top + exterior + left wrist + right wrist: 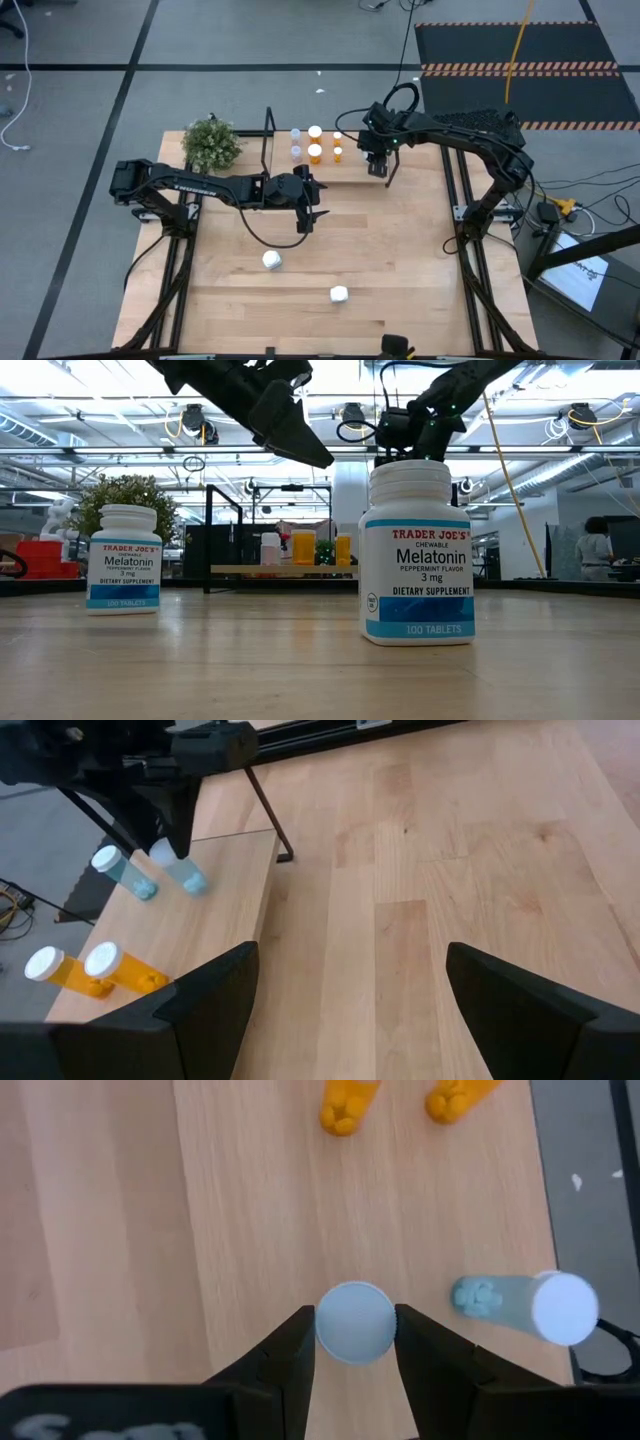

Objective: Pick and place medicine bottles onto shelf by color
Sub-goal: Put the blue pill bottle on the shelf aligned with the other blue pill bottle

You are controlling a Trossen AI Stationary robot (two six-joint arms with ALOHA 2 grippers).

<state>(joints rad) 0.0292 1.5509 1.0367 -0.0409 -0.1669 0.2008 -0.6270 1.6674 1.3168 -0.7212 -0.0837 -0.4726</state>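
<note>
Over the shelf (350, 165), right gripper (355, 1342) pinching a pale blue bottle (354, 1321) by its cap, left gripper (308, 205) spread wide above mid-table, two white bottles (271, 260) near the front.

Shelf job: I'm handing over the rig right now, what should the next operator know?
Right tool: shut on a pale blue bottle, upright on the shelf, not yet released.
Left tool: open, empty, above the table's middle.
On the shelf: another blue bottle and orange bottles.
Left: two white bottles on the table.
Next: open the right tool, back off, fetch the whites.
</note>
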